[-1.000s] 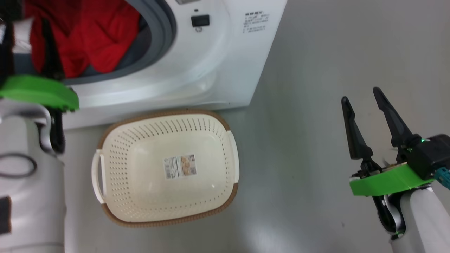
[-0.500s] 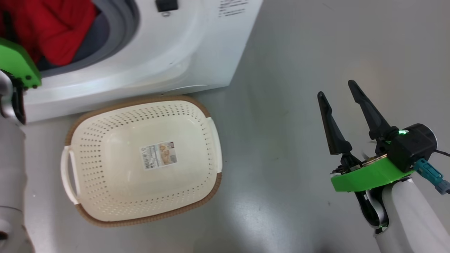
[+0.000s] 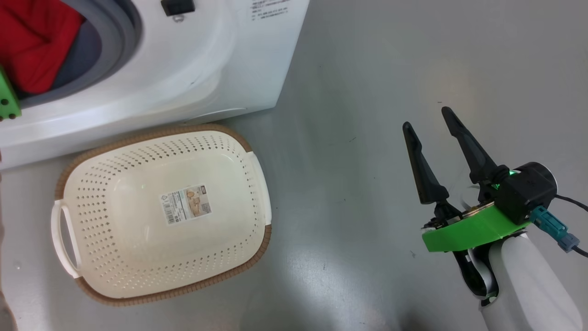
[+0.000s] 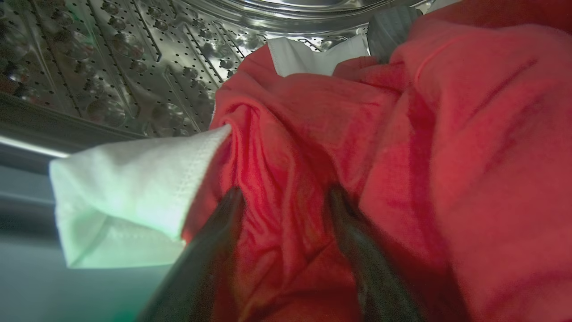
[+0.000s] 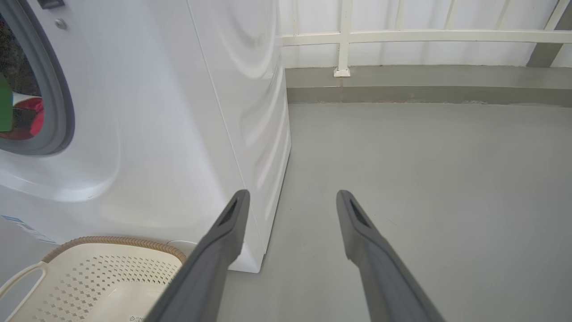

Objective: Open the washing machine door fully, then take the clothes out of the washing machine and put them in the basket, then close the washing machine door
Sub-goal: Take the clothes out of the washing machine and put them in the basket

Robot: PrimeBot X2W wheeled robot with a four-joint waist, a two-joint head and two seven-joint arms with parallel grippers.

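Floor (image 3: pixel 367 92) by the washing machine (image 3: pixel 206 59) holds the basket (image 3: pixel 138 243); inside, the spread left end effector (image 4: pixel 283 192) must next pinch the clothes (image 4: pixel 447 134).

The right pincer (image 3: pixel 426 118) hangs at the lower right of the head view. Its two long dark fingers (image 3: pixel 425 170) are spread in a V and point up and a little to the left, with nothing between them. At their base sits the tilted green right wrist plate (image 3: pixel 468 230). It carries a black camera housing (image 3: pixel 526 188) with a small green light, and a teal connector (image 3: pixel 549 225) juts from its side. The pale right forearm (image 3: pixel 528 285) runs down to the lower right corner.

In the left wrist view the left pincer (image 4: pixel 285 192) is also spread wide, its dark, blurred fingers rising from the bottom edge. A sliver of the green left wrist plate (image 3: pixel 7 99) shows at the head view's left edge.
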